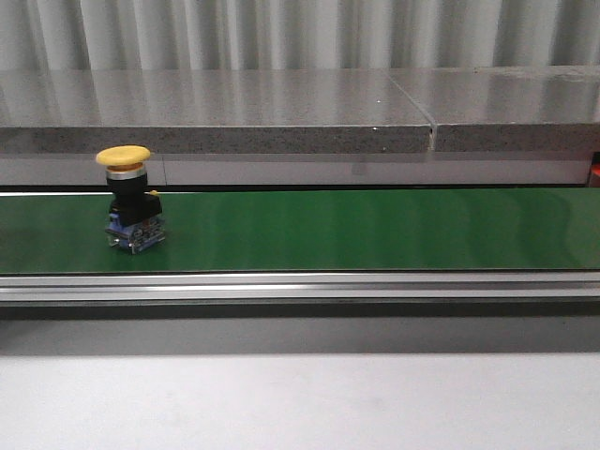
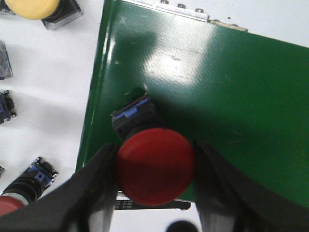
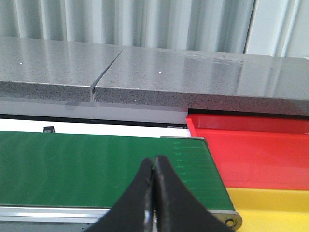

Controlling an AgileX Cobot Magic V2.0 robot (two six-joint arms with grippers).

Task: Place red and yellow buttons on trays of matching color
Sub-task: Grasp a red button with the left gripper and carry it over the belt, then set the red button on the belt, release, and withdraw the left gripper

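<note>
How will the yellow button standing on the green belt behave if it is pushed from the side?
The yellow button looks top-heavy: a wide cap above a narrower body, so it may tip. The green belt looks smooth, so the button might slide instead. Tipped over, the round cap could roll.

Glossy green belt (image 1: 356, 230) edged in brushed metal rail (image 1: 300, 286); speckled stone-like ledge (image 1: 216, 117), polished; smooth matt red cap (image 2: 155, 166); shiny plastic trays, red (image 3: 256, 147) and yellow (image 3: 270, 208).

Green belt (image 1: 375, 230); yellow-capped button (image 1: 123, 156) — red-capped button (image 2: 155, 166); red tray (image 3: 251, 150).
</note>
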